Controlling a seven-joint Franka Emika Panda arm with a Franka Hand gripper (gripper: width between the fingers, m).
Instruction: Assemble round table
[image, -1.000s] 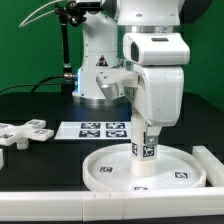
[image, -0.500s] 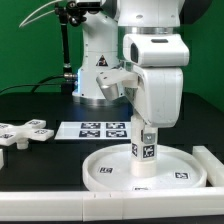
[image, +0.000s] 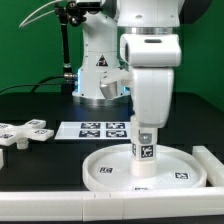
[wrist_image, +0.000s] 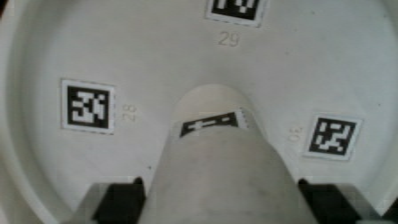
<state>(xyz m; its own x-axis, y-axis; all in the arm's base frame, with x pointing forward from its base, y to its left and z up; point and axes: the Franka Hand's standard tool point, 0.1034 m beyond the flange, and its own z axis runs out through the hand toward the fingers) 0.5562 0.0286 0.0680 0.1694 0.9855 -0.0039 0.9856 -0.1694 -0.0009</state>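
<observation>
The large rimmed round disc lies flat at the front of the table. The short cylindrical leg stands upright at its middle, with tags on its side. My gripper reaches straight down and is shut on the leg's upper part. In the wrist view the leg fills the space between my gripper's two dark fingers, with the tagged disc below. The cross-shaped foot piece lies apart from it at the exterior view's left.
The marker board lies flat behind the disc. A long white bar lies along the disc's side at the exterior view's right. The robot base stands at the back.
My hand has closed on the leg. The leg stays upright at the disc's middle.
</observation>
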